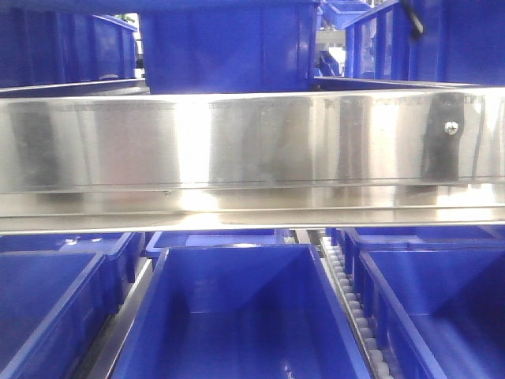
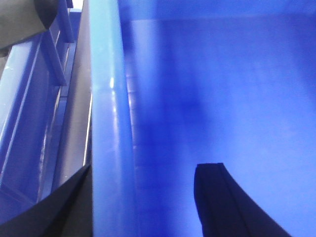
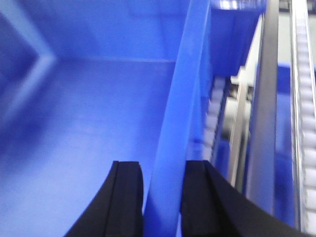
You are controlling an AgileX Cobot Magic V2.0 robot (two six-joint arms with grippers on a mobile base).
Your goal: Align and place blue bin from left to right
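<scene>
The blue bin [image 1: 237,316] is at the top edge of the front view, its mouth open upward, above a steel shelf beam. In the left wrist view my left gripper [image 2: 148,197] is open and straddles the bin's left wall rim [image 2: 111,148]. One finger [image 2: 69,207] is outside against the rim, and the other finger [image 2: 222,202] is inside, well clear of the wall. In the right wrist view my right gripper [image 3: 163,197] is shut on the bin's right wall rim [image 3: 180,113], with a black finger [image 3: 126,202] on the inner side. Neither gripper shows in the front view.
A wide steel beam [image 1: 252,150] crosses below the bin. More blue bins stand to the left [image 1: 47,308], to the right [image 1: 442,308] and on the shelf below [image 1: 229,47]. A roller track [image 1: 355,308] and steel rails [image 3: 261,123] run along the bin's right side.
</scene>
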